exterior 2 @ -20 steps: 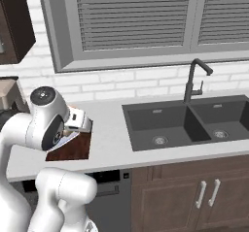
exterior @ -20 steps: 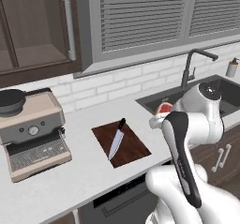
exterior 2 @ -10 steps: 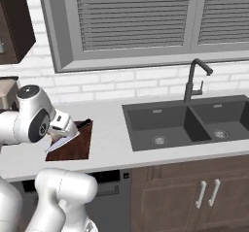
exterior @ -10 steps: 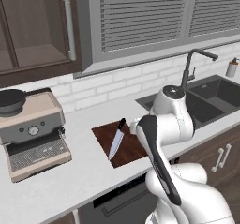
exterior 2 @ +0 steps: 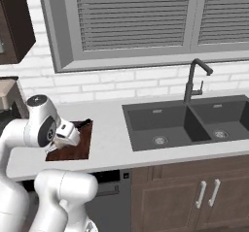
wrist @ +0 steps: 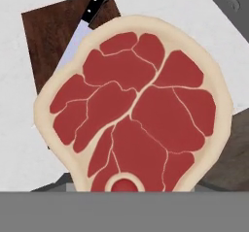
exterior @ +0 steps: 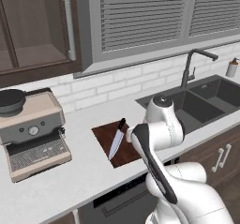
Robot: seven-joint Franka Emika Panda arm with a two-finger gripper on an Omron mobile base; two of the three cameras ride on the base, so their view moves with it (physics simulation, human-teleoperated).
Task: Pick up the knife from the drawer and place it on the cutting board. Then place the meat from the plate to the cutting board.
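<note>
We find the gripper grasping the red-pink raw meat (wrist: 133,112) over the dark reddish-brown rectangular cutting board (wrist: 46,37). The silver-bladed, dark-handled knife (exterior: 116,139) lies there, handle toward one o'clock in both views.

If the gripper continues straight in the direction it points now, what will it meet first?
Probably the cutting board. The gripper holds the meat in front of the camera, and behind it lie the board and the knife; depth is unclear.

white counter (exterior: 70,181), cutting board (exterior: 105,135), espresso machine (exterior: 33,134)
</note>
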